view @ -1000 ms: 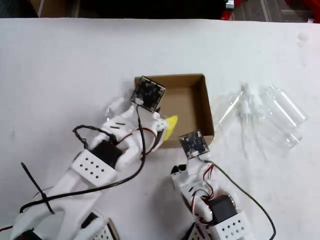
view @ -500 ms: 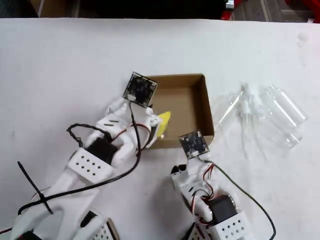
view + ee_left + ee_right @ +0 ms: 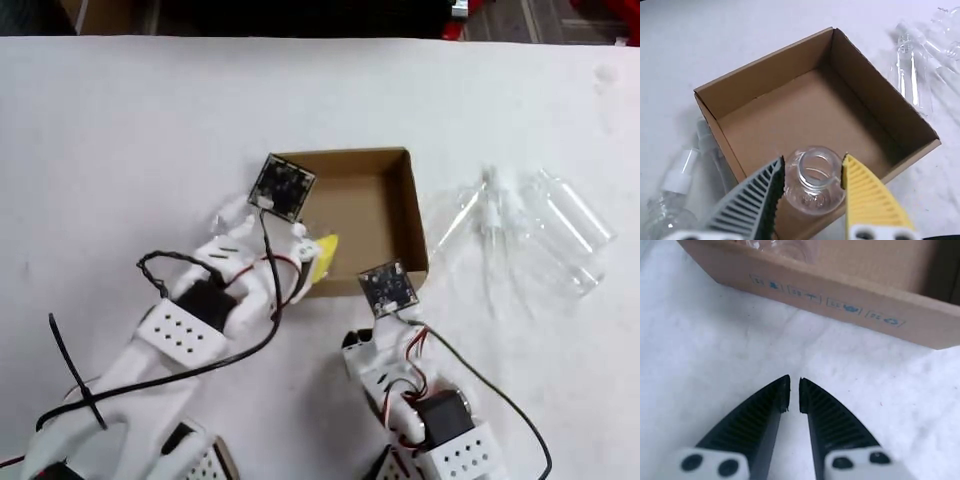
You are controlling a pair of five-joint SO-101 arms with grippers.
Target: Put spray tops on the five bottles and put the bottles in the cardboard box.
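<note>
bottle [image 3: 812, 187], clear with an open neck, sits clamped in the left gripper [image 3: 812, 167] at the 7 o'clock corner of the cardboard box [image 3: 765, 80] as the high view shows it. right gripper [image 3: 794, 390] is over the table [image 3: 700, 350] just outside the box's wall at 6 o'clock, fingers all but together on nothing. more clear bottles [image 3: 540, 230] lie at the box's 3 o'clock.
</note>
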